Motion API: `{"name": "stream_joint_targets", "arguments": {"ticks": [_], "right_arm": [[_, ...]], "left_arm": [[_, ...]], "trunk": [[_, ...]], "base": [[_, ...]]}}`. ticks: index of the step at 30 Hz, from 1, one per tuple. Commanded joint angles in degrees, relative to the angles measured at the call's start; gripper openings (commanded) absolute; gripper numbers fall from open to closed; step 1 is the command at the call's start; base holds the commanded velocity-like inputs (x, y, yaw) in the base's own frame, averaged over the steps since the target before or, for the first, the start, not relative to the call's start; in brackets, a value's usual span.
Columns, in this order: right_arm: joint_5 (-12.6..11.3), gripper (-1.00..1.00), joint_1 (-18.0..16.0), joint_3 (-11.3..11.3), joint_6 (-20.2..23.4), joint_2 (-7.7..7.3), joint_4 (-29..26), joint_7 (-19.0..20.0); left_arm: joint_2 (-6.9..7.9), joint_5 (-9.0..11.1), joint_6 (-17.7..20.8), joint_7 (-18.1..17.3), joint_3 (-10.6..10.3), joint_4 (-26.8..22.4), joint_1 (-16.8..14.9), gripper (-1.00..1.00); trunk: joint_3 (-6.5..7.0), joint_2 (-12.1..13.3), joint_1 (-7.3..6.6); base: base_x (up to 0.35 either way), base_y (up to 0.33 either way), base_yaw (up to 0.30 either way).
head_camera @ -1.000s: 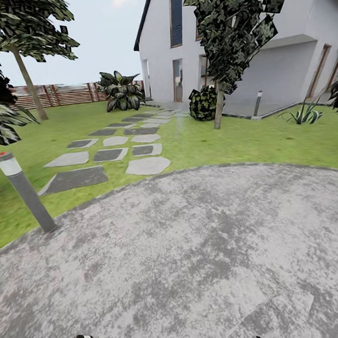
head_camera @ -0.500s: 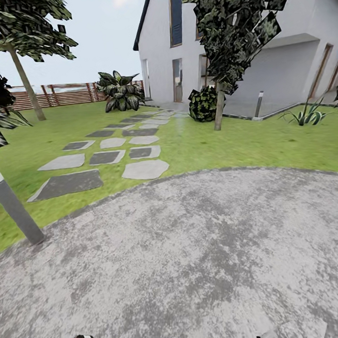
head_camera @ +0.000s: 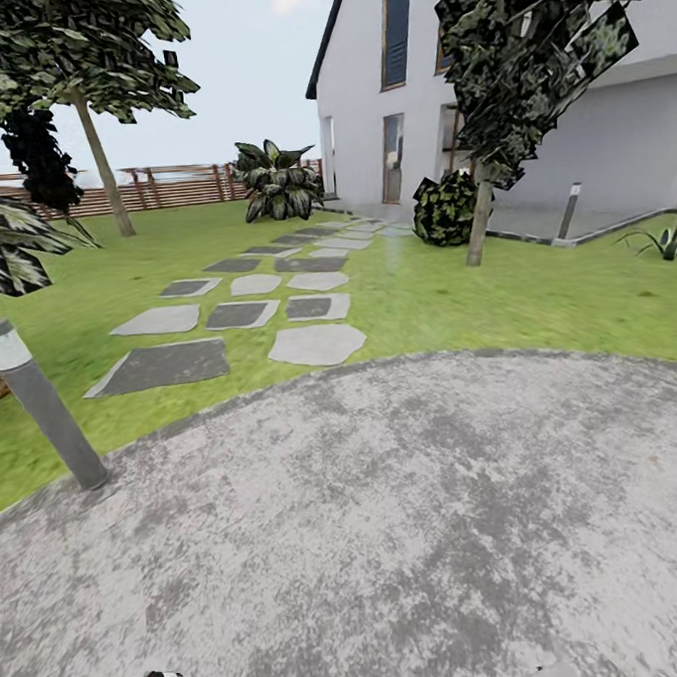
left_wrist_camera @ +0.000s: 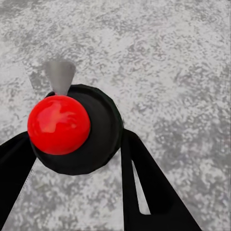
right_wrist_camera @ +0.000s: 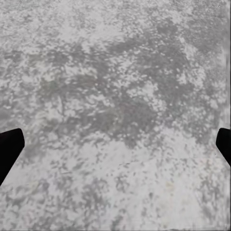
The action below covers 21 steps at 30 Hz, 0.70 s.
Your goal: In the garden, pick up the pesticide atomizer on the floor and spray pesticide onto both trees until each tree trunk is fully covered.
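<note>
Step in hand, judged: transit toward the trees, pick-up done, spraying not begun.

Left pincer (left_wrist_camera: 74, 137): closed partway on the atomizer (left_wrist_camera: 91, 130), one black finger pressed to each side of its dark round body. Red knob facing the left wrist camera; grey cone nozzle pointing away from the pincer, down at the paving (head_camera: 391, 536).

Right pincer (right_wrist_camera: 115, 144): spread wide, fingertips at opposite edges of the right wrist view, nothing between them, bare paving underneath.

Targets: nearer trunk (head_camera: 480, 220) well ahead of both pincers and toward the right-pincer side; farther trunk (head_camera: 104, 183) well ahead on the left-pincer side, close to the fence (head_camera: 169, 189). Both out of reach.

Next move, judged: drive off the paving onto the lawn (head_camera: 456, 301), stop near one trunk, raise the left pincer, aim the nozzle level at the bark. Keep the grip firm throughout.

Surroundings: mottled grey paving under both pincers; green lawn beyond, crossed by stepping stones (head_camera: 237, 315); grey lamp post (head_camera: 42, 407) at the paving edge, left-pincer side; white house (head_camera: 364, 96) behind the nearer trunk.
</note>
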Motion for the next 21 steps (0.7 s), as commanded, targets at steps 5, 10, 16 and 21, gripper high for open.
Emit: {"name": "stream_joint_targets", "arguments": {"ticks": [5,10,16,21], "right_arm": [[0.19,1.00,-0.01,0.12,-0.15,0.11,0.05,-2.01],[0.10,1.00,-0.01,0.08,-0.15,0.13,-0.05,-2.20],[0.09,1.00,-0.01,0.12,-0.15,0.13,-0.02,-2.16],[0.11,1.00,-0.01,0.12,-0.15,0.13,-0.17,-1.89]], "left_arm": [[-0.04,0.45,-0.15,-0.61,1.09,0.11,-0.05,-1.00],[-0.06,0.41,-0.17,-0.61,1.14,0.15,-0.05,-1.00],[-0.26,0.41,-0.17,-0.62,1.15,0.15,-0.05,-1.00],[-0.48,0.44,-0.17,-0.63,1.15,0.06,-0.05,-1.00]], "trunk": [[-0.05,-0.02,0.03],[-0.05,-0.02,0.03],[-0.05,-0.02,0.03],[-0.05,-0.02,0.03]], "base": [[0.338,-0.092,0.148],[0.338,-0.092,0.020],[0.338,-0.092,0.002],[0.338,-0.092,0.000]]}}
